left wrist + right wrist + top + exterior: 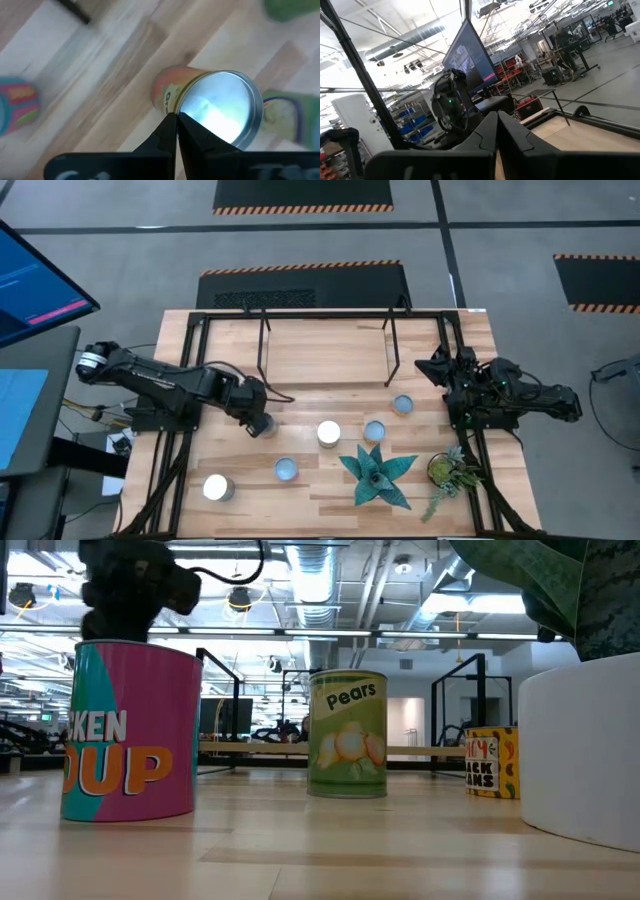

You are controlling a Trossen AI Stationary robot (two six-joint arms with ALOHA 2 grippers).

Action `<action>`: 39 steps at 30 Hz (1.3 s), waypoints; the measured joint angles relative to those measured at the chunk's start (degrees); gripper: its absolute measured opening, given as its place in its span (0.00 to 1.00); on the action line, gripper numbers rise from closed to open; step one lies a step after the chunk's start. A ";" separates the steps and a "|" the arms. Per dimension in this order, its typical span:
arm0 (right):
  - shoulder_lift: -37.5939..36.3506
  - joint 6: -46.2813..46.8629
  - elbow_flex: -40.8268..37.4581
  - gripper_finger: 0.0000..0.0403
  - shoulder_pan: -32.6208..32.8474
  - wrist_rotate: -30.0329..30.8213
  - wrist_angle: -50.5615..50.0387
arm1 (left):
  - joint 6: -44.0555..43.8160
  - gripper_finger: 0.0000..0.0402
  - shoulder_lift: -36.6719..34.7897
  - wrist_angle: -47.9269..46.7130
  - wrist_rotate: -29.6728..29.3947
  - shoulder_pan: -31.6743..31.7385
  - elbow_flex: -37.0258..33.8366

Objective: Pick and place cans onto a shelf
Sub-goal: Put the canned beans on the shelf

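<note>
Seven cans with silver tops stand on the wooden table. One point(403, 405) is at the right, with two more point(374, 430) point(328, 433) beside it. Two point(286, 470) point(217, 487) stand nearer the front. An orange-labelled can point(220, 107) stands under my left gripper point(176, 116), which is shut and points down over the can's rim. It shows left of centre in the high view point(258, 420). My right gripper point(496, 114) is shut and held off the table at the right edge point(436, 368). The shelf point(325, 350) stands at the far middle. My left gripper's shut fingertips point(170, 125) stand over the edge of the orange can's silver top point(187, 107), coming from above. I cannot tell whether they touch it. The can stands upright on the table.
Two potted plants point(378, 472) point(447, 472) stand at the front right, and a white pot point(580, 755) is close in the low view. That view also shows a pink and teal soup can point(130, 730), a green pears can point(347, 735) and a yellow beans can point(492, 762). Black frame rods run along both table sides.
</note>
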 joint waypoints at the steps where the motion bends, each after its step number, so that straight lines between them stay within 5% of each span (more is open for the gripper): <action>1: 0.00 0.00 0.00 0.09 -0.10 0.02 0.05 | 0.69 0.00 0.00 1.31 0.57 0.72 0.00; 9: 0.00 0.11 0.00 0.09 -0.10 0.05 1.25 | 4.92 0.00 -0.02 12.29 2.18 7.26 0.39; 14: 0.00 0.13 0.00 0.09 -0.10 0.06 1.99 | 9.97 0.00 1.23 12.15 1.23 12.67 6.64; 26: 0.00 0.13 0.00 0.09 -0.10 0.58 2.43 | 36.89 0.00 19.69 -8.00 3.05 26.75 32.61; 39: -0.02 0.14 0.00 0.09 -0.10 0.56 4.90 | 61.43 0.00 35.68 -23.76 5.40 36.14 51.56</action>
